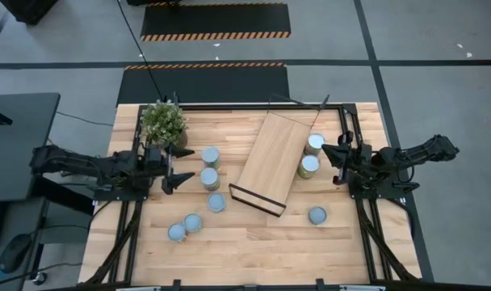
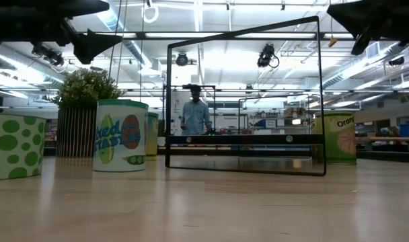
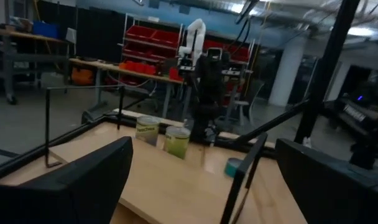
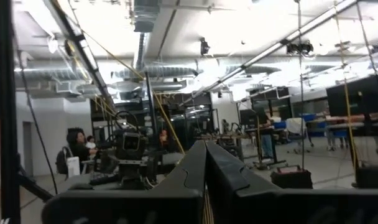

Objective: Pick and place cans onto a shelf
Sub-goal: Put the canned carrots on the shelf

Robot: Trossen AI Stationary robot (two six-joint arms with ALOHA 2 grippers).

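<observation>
One can (image 2: 335, 138) reads "Oran"; another can's (image 2: 120, 135) lettering is unclear.

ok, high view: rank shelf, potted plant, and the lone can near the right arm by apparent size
1. Shelf, by far the largest; it lies tilted across the table's middle.
2. Potted plant, its foliage plainly wider than a can top.
3. Lone can, smallest.

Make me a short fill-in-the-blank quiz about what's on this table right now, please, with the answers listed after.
1. The number of cans standing on the shelf is ____.
2. The can standing alone sits on the ____ arm's side of the shelf.
3. The left gripper has its fingers ____.
4. The potted plant stands next to the ____ arm.

Answers: zero; right; open; left
</observation>
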